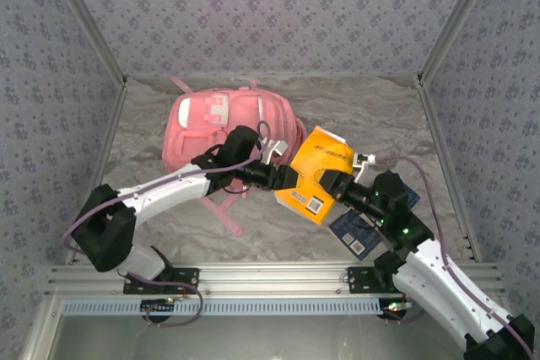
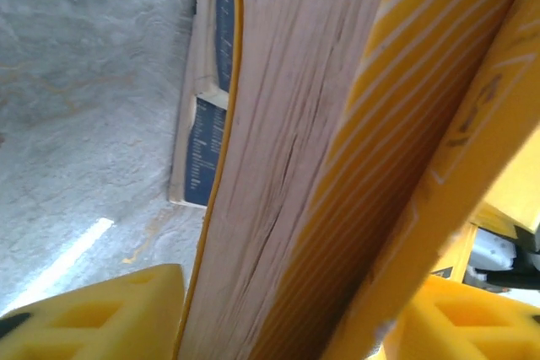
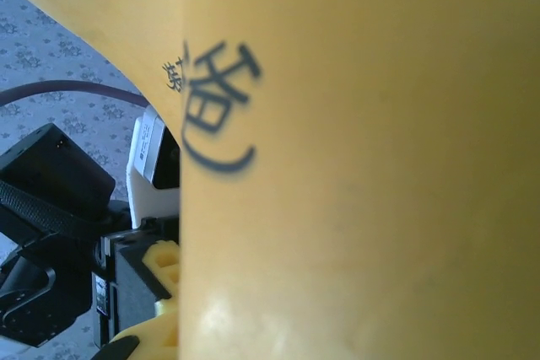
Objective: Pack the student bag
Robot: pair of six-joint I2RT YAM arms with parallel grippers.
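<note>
The student bag [image 1: 229, 128], a soft pink backpack with a white patch, lies at the back left of the table. A thick yellow book [image 1: 316, 173] hangs in the air to the right of it, between the two arms. My left gripper [image 1: 281, 178] grips its left end. In the left wrist view, the page block [image 2: 270, 166] fills the gap between the yellow fingers [image 2: 101, 314]. My right gripper [image 1: 336, 185] holds the book's right side. In the right wrist view, the yellow cover [image 3: 363, 166] hides most of that gripper, leaving one finger [image 3: 156, 288] showing.
A dark blue book [image 1: 364, 229] lies flat on the marble table under the right arm; the same blue book [image 2: 207, 137] shows below the held one in the left wrist view. Patterned walls close in the back and sides. A metal rail [image 1: 270, 280] runs along the near edge.
</note>
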